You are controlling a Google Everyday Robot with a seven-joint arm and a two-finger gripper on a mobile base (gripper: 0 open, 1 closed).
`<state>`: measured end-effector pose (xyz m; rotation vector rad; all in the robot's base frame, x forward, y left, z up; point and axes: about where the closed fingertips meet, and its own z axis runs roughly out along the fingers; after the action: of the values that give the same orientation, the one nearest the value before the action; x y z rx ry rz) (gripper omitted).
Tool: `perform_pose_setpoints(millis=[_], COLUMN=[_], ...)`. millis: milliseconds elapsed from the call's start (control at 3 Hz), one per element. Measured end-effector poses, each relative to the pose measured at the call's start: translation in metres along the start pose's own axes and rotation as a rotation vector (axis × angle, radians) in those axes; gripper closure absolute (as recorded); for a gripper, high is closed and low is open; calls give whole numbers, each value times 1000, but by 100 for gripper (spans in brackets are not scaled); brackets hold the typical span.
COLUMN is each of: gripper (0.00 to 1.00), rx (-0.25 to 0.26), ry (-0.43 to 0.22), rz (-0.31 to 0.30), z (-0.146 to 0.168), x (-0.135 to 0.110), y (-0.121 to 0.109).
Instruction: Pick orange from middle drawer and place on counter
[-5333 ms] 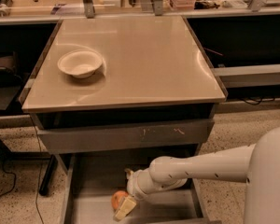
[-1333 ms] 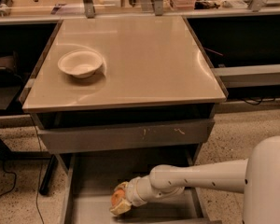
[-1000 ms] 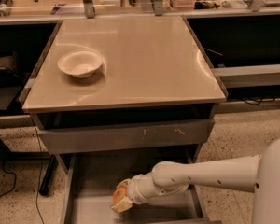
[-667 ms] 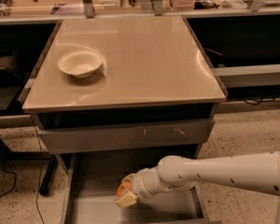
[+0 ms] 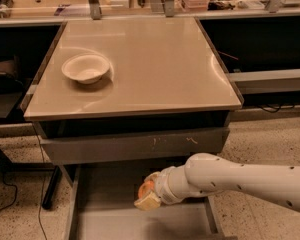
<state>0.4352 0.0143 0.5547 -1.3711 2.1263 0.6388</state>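
Observation:
The orange [image 5: 145, 188] sits between the pale fingers of my gripper [image 5: 146, 196], which is shut on it and holds it above the floor of the open middle drawer [image 5: 115, 223]. My white arm [image 5: 240, 180] reaches in from the right, just below the closed grey drawer front [image 5: 135, 145]. The beige counter [image 5: 155, 59] lies above and behind.
A white bowl [image 5: 86, 67] stands on the left part of the counter. A black cable [image 5: 10, 191] and table legs are on the floor at the left. Shelving and clutter line the back edge.
My gripper has lifted with the orange and moved a little right and up from the drawer floor, closer to the drawer front above.

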Motion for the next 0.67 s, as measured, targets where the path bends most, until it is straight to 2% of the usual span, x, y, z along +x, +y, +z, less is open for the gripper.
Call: perform_pose_setpoints(millis=[667], gripper=[100], rx=[17], ry=[8], rz=[-14], z=[-15], x=[-12], y=[-1])
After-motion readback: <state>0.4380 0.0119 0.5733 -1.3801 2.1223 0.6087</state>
